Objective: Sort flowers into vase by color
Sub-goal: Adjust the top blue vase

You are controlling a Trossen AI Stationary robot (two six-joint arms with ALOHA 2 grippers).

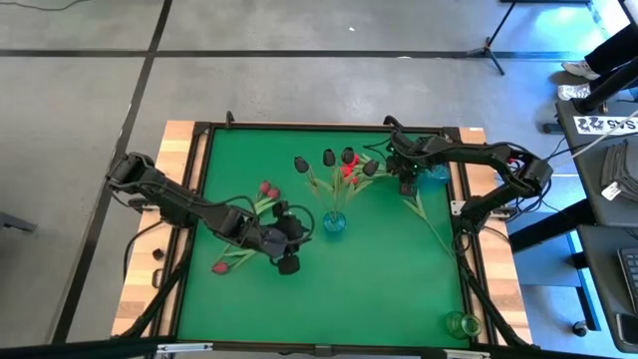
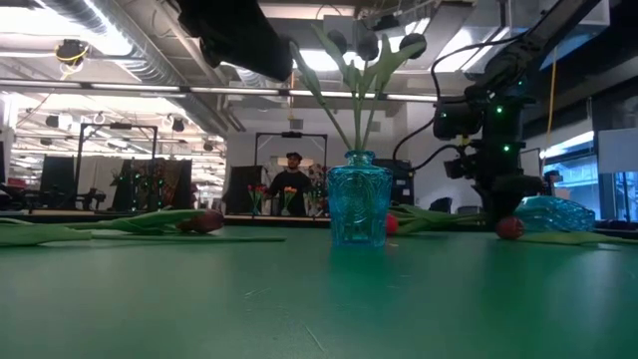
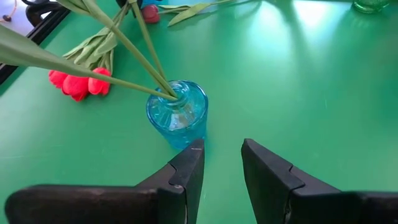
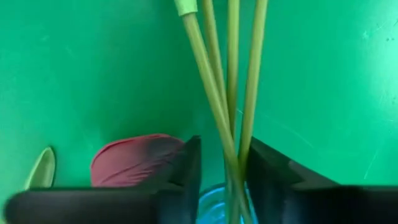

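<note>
Right pincer working loose stems at the far right of the surface; left pincer waiting beside the blue vase

Right pincer [image 1: 407, 185] is hanging at about 2 o'clock on the green surface [image 1: 399, 289], its fingers [image 4: 186, 168] standing narrowly apart with thin green stems [image 4: 231, 81] running lengthwise straight through the gap and on past the tips; grip not clear, cannot tell if they are pinched. A dusky red tulip head [image 4: 134, 158] is lying just beside one finger. Blue vase [image 1: 334, 221], already carrying dark-headed tulips [image 1: 337, 158], is sitting near centre, roughly 8 o'clock from the right pincer. Left pincer [image 3: 217, 163] is half open, empty, nearer the vase, which is lying just beyond its tips. Red tulips [image 3: 78, 82] are lying flat beside the vase
</note>
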